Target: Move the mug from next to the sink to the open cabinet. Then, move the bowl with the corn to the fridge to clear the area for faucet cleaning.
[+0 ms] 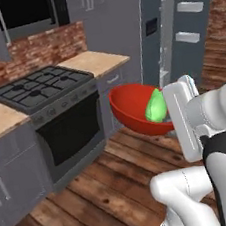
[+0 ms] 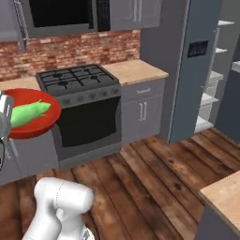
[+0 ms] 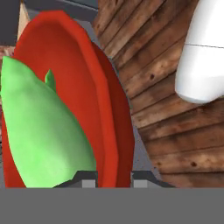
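The glossy red bowl [image 1: 132, 107] hangs in the air over the wooden floor in front of the stove, tilted, and also appears at the left as the bowl [image 2: 44, 119]. Inside it, the light-green corn [image 1: 155, 107] lies against the side nearest my hand; it is the corn [image 2: 27, 113] and the corn [image 3: 41, 131] in the other views. My gripper [image 3: 114, 180] is shut on the bowl's rim [image 3: 111, 131], one fingertip inside and one outside. The tall dark grey fridge [image 2: 187, 75] stands open at the right. The mug, sink and faucet are out of view; the open cabinet's door shows at the upper left.
A black stove [image 1: 41, 86] with its oven sits between wood-look counters [image 1: 95, 62]. The fridge door [image 1: 191, 21] with white bins stands open, and white shelves [image 2: 211, 96] show inside. A counter corner [image 2: 225, 194] juts in at the lower right.
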### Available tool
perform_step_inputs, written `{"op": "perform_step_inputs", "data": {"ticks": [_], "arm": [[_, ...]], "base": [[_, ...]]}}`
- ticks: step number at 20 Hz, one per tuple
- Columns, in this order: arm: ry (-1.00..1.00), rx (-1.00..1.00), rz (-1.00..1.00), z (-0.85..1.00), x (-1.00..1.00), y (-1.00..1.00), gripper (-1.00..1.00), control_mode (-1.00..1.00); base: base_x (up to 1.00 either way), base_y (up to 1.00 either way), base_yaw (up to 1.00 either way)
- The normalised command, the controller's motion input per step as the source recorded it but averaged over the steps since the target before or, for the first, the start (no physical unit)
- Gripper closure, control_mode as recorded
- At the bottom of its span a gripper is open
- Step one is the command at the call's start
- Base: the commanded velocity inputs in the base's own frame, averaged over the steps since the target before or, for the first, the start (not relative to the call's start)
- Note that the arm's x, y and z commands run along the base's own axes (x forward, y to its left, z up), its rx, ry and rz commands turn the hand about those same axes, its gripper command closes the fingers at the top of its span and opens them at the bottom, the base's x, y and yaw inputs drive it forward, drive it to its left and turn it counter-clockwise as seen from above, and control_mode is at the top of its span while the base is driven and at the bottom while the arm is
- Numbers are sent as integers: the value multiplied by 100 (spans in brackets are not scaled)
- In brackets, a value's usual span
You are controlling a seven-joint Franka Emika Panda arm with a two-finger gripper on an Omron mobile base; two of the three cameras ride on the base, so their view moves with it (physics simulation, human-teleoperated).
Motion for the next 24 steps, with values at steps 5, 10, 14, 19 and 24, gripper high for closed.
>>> {"op": "perform_step_inputs", "data": {"ticks": [5,10,14,19,24], "arm": [[0,0,0,0,0,0,100,100],[0,0,0,0,0,0,100,100],[0,0,0,0,0,0,100,100],[0,0,0,0,0,0,100,100],[0,0,0,0,0,0,100,100]], "base": [[60,-41,-68],[100,-29,-26],[100,-4,-28],[100,59,-47],[100,92,-43]]}}
